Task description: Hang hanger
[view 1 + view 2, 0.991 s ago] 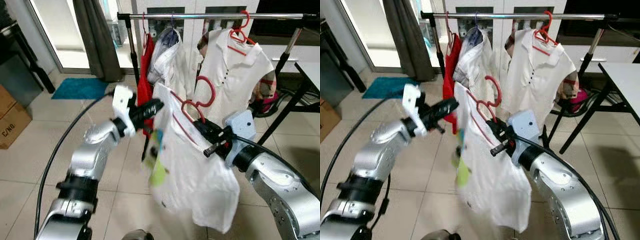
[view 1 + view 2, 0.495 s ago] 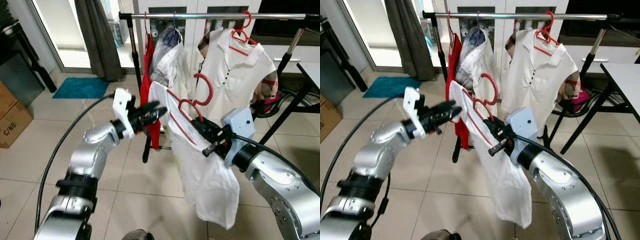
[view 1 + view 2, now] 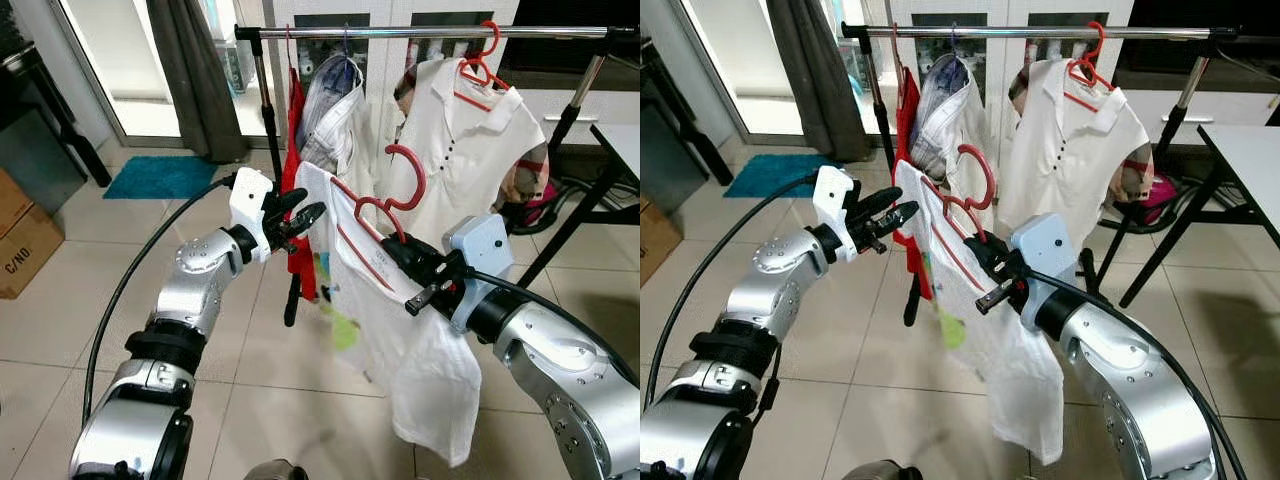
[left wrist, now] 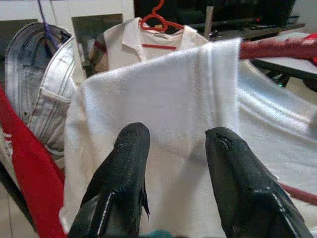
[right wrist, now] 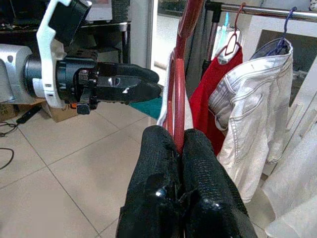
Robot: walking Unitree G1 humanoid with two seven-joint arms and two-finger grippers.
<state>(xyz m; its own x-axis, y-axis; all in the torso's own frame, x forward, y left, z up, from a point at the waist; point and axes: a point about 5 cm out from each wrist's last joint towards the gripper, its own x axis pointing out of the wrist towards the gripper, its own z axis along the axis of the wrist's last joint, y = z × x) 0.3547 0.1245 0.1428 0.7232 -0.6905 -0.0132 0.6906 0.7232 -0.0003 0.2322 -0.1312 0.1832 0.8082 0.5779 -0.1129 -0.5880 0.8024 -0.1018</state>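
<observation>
My right pincer (image 3: 398, 252) grips the red hanger (image 3: 385, 206) with its white shirt (image 3: 420, 370), below the rail (image 3: 420, 32). My left pincer (image 3: 300, 212), spread wide, sits just beside the shirt's shoulder.

We see bright daylight from the doorway (image 3: 130, 60), soft shadows on the tiles, eye views sharp; left wrist view blurry up close, esp. the shirt (image 4: 163, 109).

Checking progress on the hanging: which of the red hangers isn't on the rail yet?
The red hanger carrying the white shirt, pinched in the right hand. Its hook is below the rail; the other red hanger, under the white polo, is hooked on.
</observation>
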